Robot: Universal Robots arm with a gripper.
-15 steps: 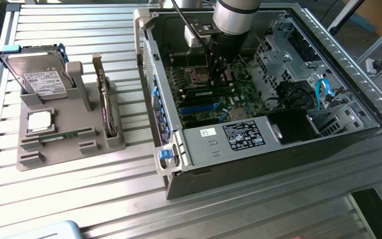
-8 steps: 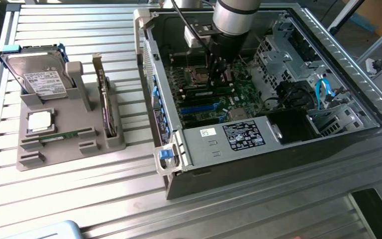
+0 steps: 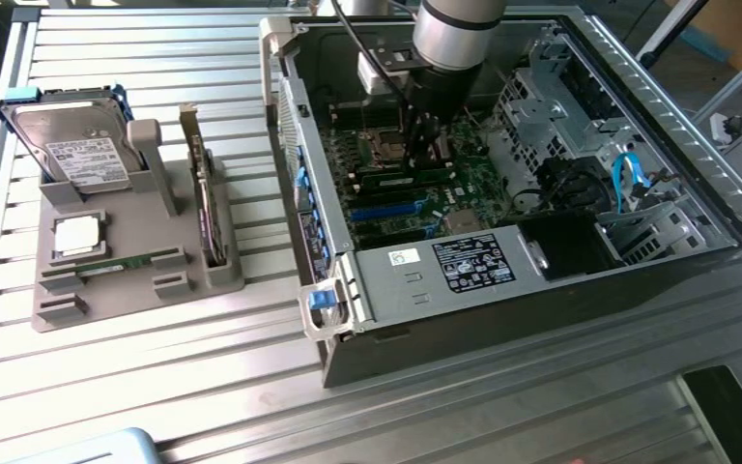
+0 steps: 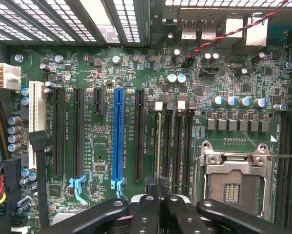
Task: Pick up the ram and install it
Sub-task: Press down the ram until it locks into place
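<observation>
Ram [image 4: 159, 146] shows edge-on in the wrist view as a thin pale green strip lying along the memory slot nearest the blue expansion slot [image 4: 118, 131]. It runs straight out from the tips of the pincer [image 4: 158, 192], so board and slot share one line, as seating needs. The pincer is clenched, its black fingers pressed together right over the strip's near end. Whether they pinch the stick or only bear on its top edge I cannot tell. In the exterior view the arm reaches steeply down into the open computer case [image 3: 385, 290], likely to clear the drive cage and cables beside the motherboard [image 4: 102, 146]. On the bench [image 3: 152, 387], the gray holder [image 3: 113, 280] keeps a hard drive [image 3: 81, 150] upright and another green strip [image 3: 132, 262] on its long edge.
</observation>
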